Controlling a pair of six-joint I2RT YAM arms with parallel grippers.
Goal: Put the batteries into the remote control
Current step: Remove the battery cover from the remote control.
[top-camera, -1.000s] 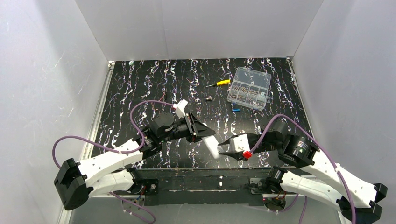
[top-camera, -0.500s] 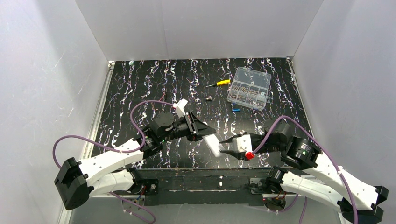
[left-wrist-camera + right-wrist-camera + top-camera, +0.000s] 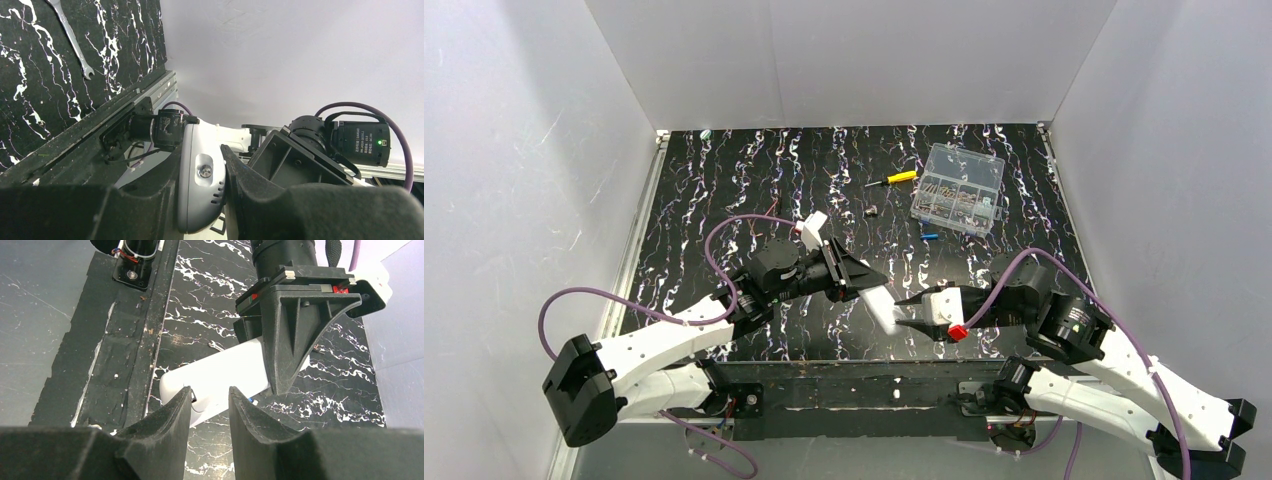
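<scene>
White remote control is clamped in your left fingers. Right fingers are apart at its 4 o'clock end, so square up gently.

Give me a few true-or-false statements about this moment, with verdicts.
1. The left hand grips the remote control. True.
2. The yellow screwdriver lies inside the clear box. False: it lies on the table, beside the box.
3. A blue battery lies on the table near the box. True.
4. The right hand hovers over the box. False: it is at the remote control's free end.
</scene>
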